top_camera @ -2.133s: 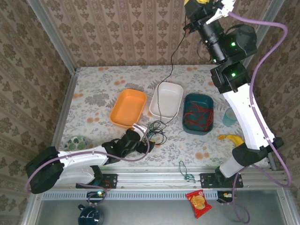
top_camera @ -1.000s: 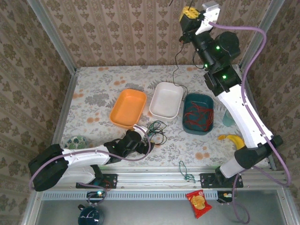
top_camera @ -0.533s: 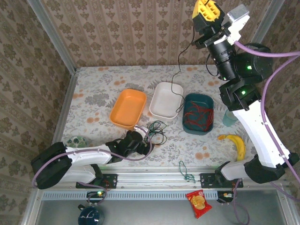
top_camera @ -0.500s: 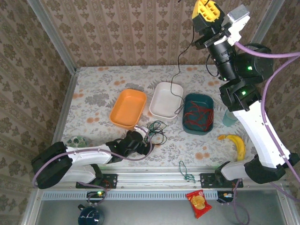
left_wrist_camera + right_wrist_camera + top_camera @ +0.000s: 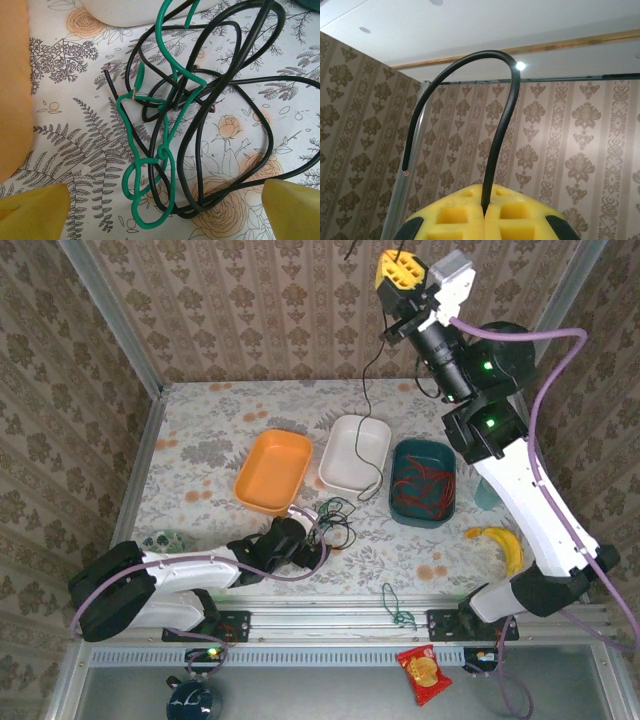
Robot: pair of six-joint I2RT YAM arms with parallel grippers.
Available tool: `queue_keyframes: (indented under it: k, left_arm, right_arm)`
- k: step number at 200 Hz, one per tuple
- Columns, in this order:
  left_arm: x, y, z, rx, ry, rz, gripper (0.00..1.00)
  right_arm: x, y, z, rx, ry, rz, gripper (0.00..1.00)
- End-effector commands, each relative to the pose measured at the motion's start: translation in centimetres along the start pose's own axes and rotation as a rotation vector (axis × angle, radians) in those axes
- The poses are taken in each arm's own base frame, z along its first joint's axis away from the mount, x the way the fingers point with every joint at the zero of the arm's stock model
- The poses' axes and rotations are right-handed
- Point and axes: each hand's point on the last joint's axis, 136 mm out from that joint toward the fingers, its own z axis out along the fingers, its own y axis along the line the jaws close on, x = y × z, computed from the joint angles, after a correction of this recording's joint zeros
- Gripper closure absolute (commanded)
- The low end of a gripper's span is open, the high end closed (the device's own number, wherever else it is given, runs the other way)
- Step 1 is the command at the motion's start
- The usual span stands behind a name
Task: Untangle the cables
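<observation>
High over the white tray (image 5: pixel 383 432), clamping a black cable (image 5: pixel 495 140) tight in the right gripper (image 5: pixel 403 270) to draw it out, while holding the empty left gripper (image 5: pixel 160 210) spread wide astride the green-and-black tangle (image 5: pixel 175 120) on the table (image 5: pixel 200 440).

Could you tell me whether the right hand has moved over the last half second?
Yes. Seen from above, the right hand has swung left: from in line with the teal tray to nearer the white tray, gripping the black cable.

3 abreast, orange tray (image 5: pixel 272 472), white tray (image 5: pixel 345 455), teal tray (image 5: pixel 424 445), black cable (image 5: pixel 493 150) hanging above, cable tangle (image 5: pixel 335 520) in front, bare tablecloth (image 5: pixel 230 410) behind.
</observation>
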Motion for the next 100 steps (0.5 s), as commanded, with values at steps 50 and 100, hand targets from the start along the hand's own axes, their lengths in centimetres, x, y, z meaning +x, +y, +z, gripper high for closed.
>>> queue_keyframes:
  k: [50, 100]
  left_arm:
    - [-1.1, -0.3, 0.1, 0.010, -0.023, -0.023, 0.01]
    - [-1.0, -0.3, 0.2, 0.007, -0.023, -0.023, 0.01]
  right_arm:
    - [-6.0, -1.8, 0.3, 0.060, -0.142, -0.015, 1.00]
    - [-3.4, -1.9, 1.5, 0.058, -0.077, 0.022, 1.00]
